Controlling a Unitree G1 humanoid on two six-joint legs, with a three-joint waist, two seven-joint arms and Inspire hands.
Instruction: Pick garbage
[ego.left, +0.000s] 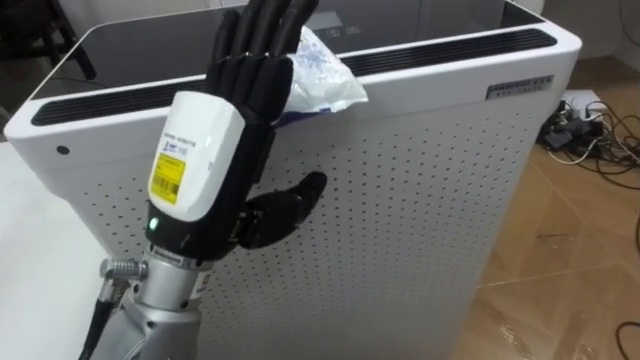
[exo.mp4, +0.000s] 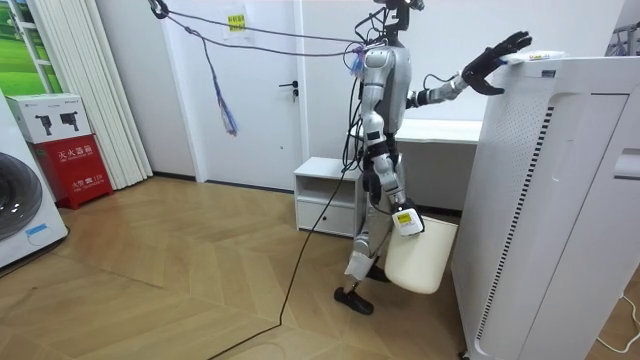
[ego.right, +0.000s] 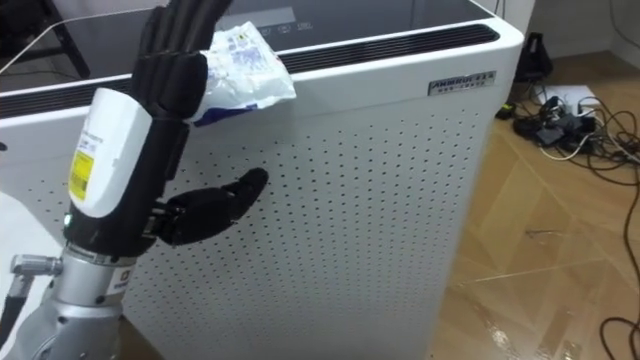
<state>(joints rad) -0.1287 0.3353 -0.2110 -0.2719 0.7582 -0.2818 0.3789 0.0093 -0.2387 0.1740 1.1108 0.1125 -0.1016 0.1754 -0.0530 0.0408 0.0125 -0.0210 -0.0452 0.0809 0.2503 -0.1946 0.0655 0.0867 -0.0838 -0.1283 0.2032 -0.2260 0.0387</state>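
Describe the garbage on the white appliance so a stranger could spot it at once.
Find the white appliance with a perforated front and dark glossy top. At the top's front edge, across the vent slot, lies a crumpled wrapper, white with blue print. Soft and creased against hard smooth panels, it lies right beside the open left hand.

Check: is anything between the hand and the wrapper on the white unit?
Nothing visible does. The left hand is up against the wrapper at the top front edge of the white unit, fingers straight, thumb apart below.
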